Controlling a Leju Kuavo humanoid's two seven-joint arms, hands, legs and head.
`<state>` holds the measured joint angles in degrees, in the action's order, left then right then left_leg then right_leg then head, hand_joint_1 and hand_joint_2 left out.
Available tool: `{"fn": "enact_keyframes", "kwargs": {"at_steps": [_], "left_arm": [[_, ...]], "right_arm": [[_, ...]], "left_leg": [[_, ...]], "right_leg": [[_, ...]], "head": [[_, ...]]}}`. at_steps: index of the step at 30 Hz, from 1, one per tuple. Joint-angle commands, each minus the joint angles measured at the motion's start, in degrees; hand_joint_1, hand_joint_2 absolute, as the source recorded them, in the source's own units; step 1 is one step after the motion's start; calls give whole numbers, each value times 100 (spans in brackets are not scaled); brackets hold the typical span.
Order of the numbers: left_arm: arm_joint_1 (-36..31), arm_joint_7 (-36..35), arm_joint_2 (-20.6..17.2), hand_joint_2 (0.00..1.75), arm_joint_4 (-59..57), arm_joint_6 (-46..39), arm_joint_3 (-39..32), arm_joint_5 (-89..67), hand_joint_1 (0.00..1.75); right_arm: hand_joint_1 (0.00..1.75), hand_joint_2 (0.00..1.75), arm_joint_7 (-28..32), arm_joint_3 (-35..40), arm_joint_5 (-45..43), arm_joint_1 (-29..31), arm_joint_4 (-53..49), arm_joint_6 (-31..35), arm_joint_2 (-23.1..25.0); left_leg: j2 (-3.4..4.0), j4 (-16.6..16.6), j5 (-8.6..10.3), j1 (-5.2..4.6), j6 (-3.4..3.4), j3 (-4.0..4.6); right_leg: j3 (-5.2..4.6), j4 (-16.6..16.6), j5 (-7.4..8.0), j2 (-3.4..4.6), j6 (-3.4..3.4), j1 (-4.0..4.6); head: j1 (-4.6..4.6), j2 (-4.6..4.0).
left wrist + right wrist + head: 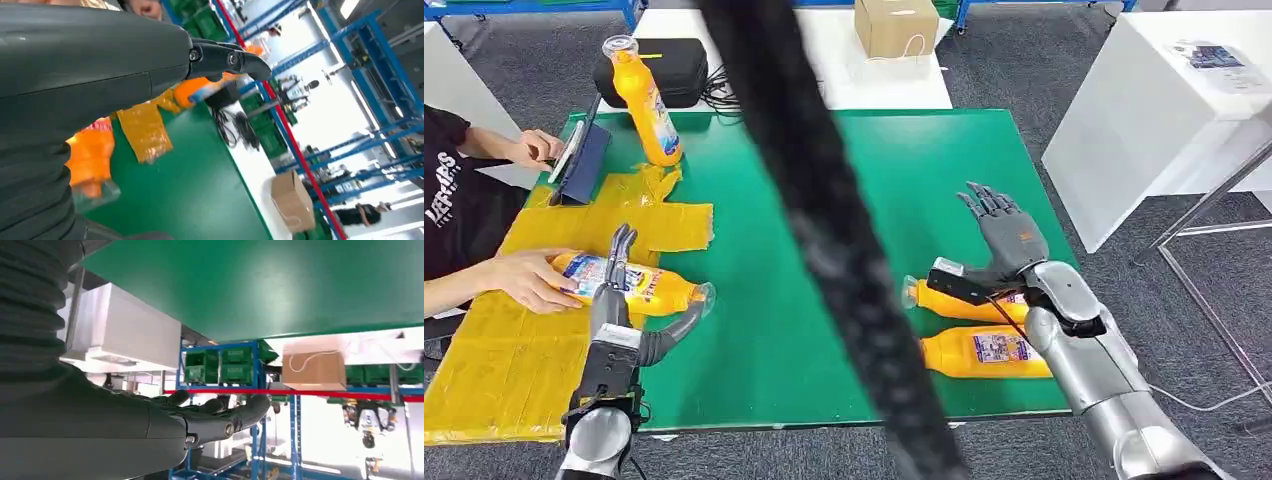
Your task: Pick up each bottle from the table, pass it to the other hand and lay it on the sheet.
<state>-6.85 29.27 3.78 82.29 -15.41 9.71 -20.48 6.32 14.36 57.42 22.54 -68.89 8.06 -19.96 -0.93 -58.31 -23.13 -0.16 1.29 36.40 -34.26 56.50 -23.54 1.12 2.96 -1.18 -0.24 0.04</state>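
Head view: left hand [621, 262] is recorded at the near left, fingers laid over a lying orange bottle [639, 285] at the edge of the yellow sheet [494, 370]; the grip is open, and a person's hand [524, 278] is also held on that bottle's far end. Right hand [1009, 235] is listed as released, fingers spread and raised above two further orange bottles [984, 350] lying side by side on the green table [844, 200] at the near right. One upright bottle [646, 100] is noted just beyond the sheet's far edge. A black case [679, 65] and a cardboard box [896, 25] are entered behind. Bottles are judged light, stiff plastic with glossy, slippery labels; hold is best taken around the mid-body, not the narrow neck.
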Motion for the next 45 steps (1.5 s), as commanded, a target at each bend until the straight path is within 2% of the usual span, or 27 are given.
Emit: {"fn": "enact_keyframes", "kwargs": {"at_steps": [1, 5, 15, 18, 28, 30, 34, 39, 45], "left_arm": [[-110, 131, 81, 175, -489, 100, 147, 273, 0], [-95, 199, 83, 175, -584, 86, 102, 356, 0], [60, 210, 163, 175, -523, 50, -13, 335, 0], [79, 189, 190, 175, -500, 44, -12, 316, 0], [89, 180, 196, 175, -486, 43, -5, 308, 0], [99, 123, 199, 175, -467, 58, 15, 271, 0], [86, 47, 202, 175, -444, 87, 74, 240, 0], [39, 14, 196, 175, -509, 111, 123, 245, 0], [39, 14, 196, 175, -509, 111, 123, 245, 0]], "right_arm": [[0, 175, 985, -33, -1275, 222, 829, -901, -232], [0, 175, 1384, -19, -1961, -238, 124, -1260, -529], [0, 175, 1056, 28, -1911, -992, -930, -1178, -745], [0, 175, 702, 99, -1566, -978, -849, -1028, -724], [0, 175, 693, 115, -1542, -953, -781, -1009, -695], [0, 175, 323, 141, -1142, -843, -526, -805, -614], [0, 175, 78, 176, -668, -647, 105, -607, -477], [0, 175, -52, 107, -424, -513, 627, -475, -401], [0, 175, -52, 107, -424, -513, 627, -475, -401]], "left_leg": [[1, 5, -4, 2, -6, -17], [-9, 6, -4, 0, -6, -17], [-6, 4, -12, 2, -9, -25], [1, 5, -7, 0, -6, -16], [5, 4, -7, 1, -5, -14], [9, 3, -10, 3, -7, -19], [17, 7, -12, 5, -8, -30], [9, 6, -5, 4, -5, -18], [13, 7, -10, 5, -9, -26]], "right_leg": [[19, -6, -4, -10, -10, 4], [20, -6, -8, -20, -10, 3], [28, -6, -14, -26, -15, 6], [15, -6, -7, -13, -10, 3], [13, -6, -6, -10, -9, 3], [17, -7, -7, -8, -12, 6], [28, -13, -5, -3, -14, 9], [19, -11, -1, -6, -10, 7], [25, -10, -5, -4, -15, 8]], "head": [[0, 0], [-2, 0], [-2, 0], [-2, 0], [-2, 0], [-2, 0], [-2, 0], [-2, 0], [-2, 0]]}}
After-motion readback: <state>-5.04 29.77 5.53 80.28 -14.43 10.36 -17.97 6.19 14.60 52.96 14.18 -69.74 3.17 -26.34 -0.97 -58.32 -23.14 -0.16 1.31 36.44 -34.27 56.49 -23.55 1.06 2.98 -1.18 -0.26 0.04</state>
